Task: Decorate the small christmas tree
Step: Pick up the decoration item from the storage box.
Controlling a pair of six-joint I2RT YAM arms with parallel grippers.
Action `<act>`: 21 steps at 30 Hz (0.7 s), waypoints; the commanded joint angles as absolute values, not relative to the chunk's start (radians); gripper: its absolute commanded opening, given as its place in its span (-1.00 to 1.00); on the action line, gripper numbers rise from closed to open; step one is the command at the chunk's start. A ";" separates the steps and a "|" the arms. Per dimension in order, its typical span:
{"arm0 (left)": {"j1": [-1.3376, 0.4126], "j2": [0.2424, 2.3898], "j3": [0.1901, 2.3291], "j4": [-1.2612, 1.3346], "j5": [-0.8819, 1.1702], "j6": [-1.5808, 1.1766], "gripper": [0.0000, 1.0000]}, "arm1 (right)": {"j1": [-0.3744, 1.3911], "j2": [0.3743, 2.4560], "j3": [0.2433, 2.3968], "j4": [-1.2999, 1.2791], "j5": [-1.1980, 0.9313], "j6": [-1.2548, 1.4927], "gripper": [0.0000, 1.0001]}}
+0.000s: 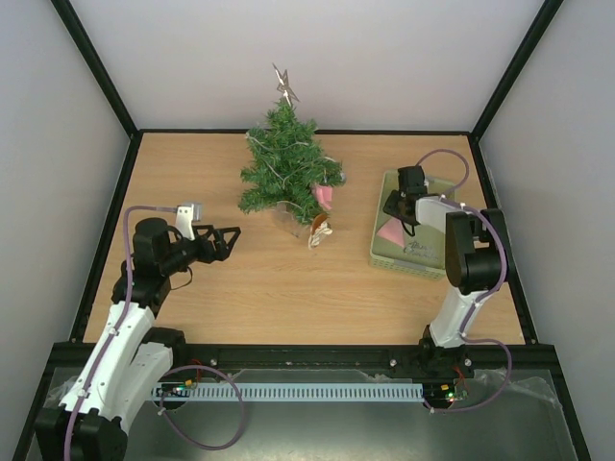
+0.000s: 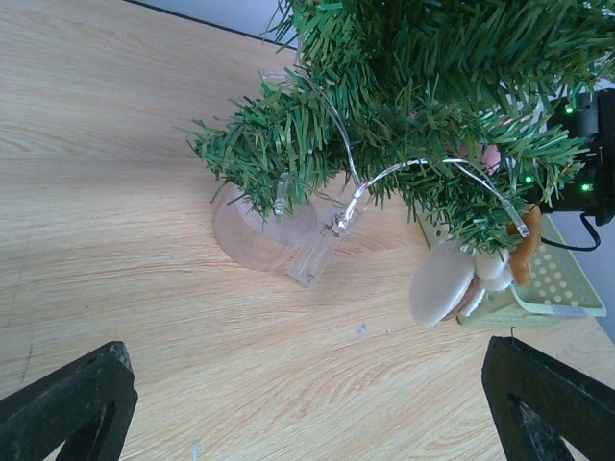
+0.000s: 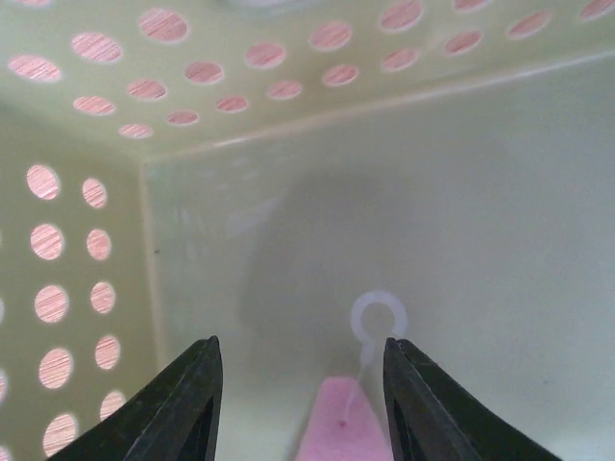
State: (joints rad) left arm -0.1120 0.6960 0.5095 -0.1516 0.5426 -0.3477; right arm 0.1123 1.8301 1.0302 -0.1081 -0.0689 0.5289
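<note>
No words, labels, brands, numbers or signs were legible on the small christmas tree of bushy dark-green needles (image 1: 288, 163), the pale green perforated plastic basket (image 1: 384, 252) or the light wooden bench (image 1: 288, 288)

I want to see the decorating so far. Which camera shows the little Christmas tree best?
The top external view: the small christmas tree shows whole, with the star on top. The left wrist view gives only lower branches and the pale base, close up; the right wrist view shows none of it.
</note>
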 commanded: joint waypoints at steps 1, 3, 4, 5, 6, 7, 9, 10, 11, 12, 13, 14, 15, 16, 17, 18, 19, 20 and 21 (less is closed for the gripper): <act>-0.106 0.700 0.518 -0.156 0.543 -0.341 0.99 | 0.110 1.790 1.071 -0.227 0.015 0.461 -0.08; -0.106 0.700 0.516 -0.154 0.545 -0.339 0.99 | 0.110 1.761 1.074 -0.285 0.025 0.422 -0.04; -0.106 0.700 0.515 -0.152 0.548 -0.338 0.99 | 0.110 1.747 1.069 -0.307 0.025 0.399 -0.02; -0.106 0.701 0.515 -0.151 0.551 -0.337 0.99 | 0.110 1.735 1.065 -0.327 0.015 0.370 -0.02; -0.106 0.702 0.514 -0.148 0.555 -0.336 0.99 | 0.109 1.729 1.063 -0.351 -0.001 0.342 -0.02; -0.106 0.704 0.513 -0.146 0.559 -0.336 0.99 | 0.109 1.723 1.063 -0.369 -0.013 0.325 -0.04; -0.106 0.706 0.511 -0.141 0.565 -0.336 0.99 | 0.110 1.717 1.059 -0.382 -0.029 0.303 -0.12; -0.106 0.708 0.510 -0.140 0.567 -0.337 0.99 | 0.110 1.714 1.054 -0.376 -0.042 0.294 -0.14; -0.106 0.710 0.511 -0.137 0.569 -0.336 0.99 | 0.110 1.715 1.051 -0.370 -0.065 0.283 -0.13; -0.106 0.710 0.511 -0.138 0.571 -0.336 0.99 | 0.109 1.724 1.050 -0.367 -0.094 0.273 -0.14; -0.106 0.709 0.511 -0.138 0.573 -0.336 0.99 | 0.110 1.734 1.055 -0.369 -0.108 0.267 -0.13; -0.107 0.707 0.511 -0.138 0.575 -0.336 0.99 | 0.110 1.746 1.058 -0.369 -0.128 0.262 -0.13; -0.107 0.707 0.510 -0.139 0.575 -0.335 0.99 | 0.110 1.756 1.058 -0.365 -0.155 0.257 -0.14; -0.107 0.706 0.510 -0.139 0.575 -0.335 0.99 | 0.110 1.768 1.059 -0.364 -0.173 0.254 -0.14; -0.107 0.705 0.511 -0.141 0.575 -0.334 0.99 | 0.110 1.777 1.060 -0.364 -0.181 0.252 -0.15; -0.107 0.705 0.510 -0.142 0.575 -0.333 0.99 | 0.110 1.785 1.059 -0.362 -0.181 0.250 -0.17; -0.109 0.703 0.512 -0.143 0.575 -0.333 0.99 | 0.110 1.791 1.059 -0.361 -0.175 0.249 -0.18; -0.109 0.703 0.511 -0.144 0.575 -0.333 0.99 | 0.109 1.797 1.059 -0.364 -0.159 0.248 -0.20; -0.109 0.702 0.511 -0.144 0.574 -0.333 0.99 | 0.110 1.804 1.058 -0.369 -0.146 0.248 -0.23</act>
State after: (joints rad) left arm -0.1120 0.7086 0.5091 -0.1490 0.5602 -0.3466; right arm 0.1123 1.7687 1.0527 -0.3298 -0.1486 0.2752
